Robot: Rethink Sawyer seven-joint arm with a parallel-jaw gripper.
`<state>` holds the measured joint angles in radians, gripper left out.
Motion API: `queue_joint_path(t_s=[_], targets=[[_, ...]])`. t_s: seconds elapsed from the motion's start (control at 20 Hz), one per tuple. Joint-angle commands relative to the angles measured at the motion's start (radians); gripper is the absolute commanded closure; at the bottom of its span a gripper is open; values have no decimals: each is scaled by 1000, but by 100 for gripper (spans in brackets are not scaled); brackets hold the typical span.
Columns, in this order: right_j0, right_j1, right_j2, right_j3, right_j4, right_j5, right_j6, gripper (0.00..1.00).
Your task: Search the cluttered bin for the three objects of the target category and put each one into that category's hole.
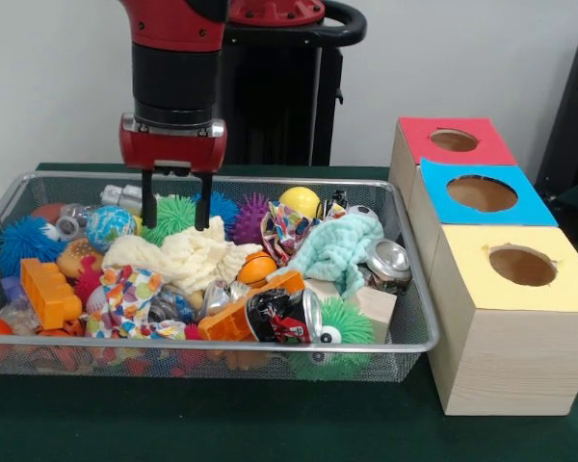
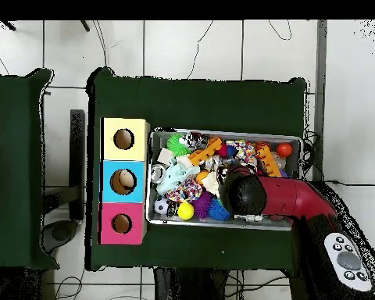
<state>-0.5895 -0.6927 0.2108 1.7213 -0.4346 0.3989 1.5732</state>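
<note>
My gripper (image 1: 176, 199) hangs with its fingers spread apart, empty, over the far left part of the wire bin (image 1: 419, 327). One confetti cloth (image 1: 125, 294) lies below it toward the near rim, another (image 1: 287, 229) off to the side (beside the mint cloth (image 1: 339, 248)). The yellow-topped hole (image 1: 522, 265) sits outside the bin on the green table (image 1: 222, 423).

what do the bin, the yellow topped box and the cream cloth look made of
The bin looks like silver wire mesh, see-through with a smooth metal rim. The yellow-topped box seems pale wood, its side showing grain. The cream cloth looks soft, nubbly fabric, crumpled in folds.
</note>
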Motion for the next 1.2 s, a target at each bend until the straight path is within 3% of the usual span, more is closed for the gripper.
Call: queue_joint_path(t_s=[0.05, 1.2], targets=[[-31, 31, 125, -77, -60, 111, -164, 0], [-16, 52, 102, -176, -143, 153, -144, 0]])
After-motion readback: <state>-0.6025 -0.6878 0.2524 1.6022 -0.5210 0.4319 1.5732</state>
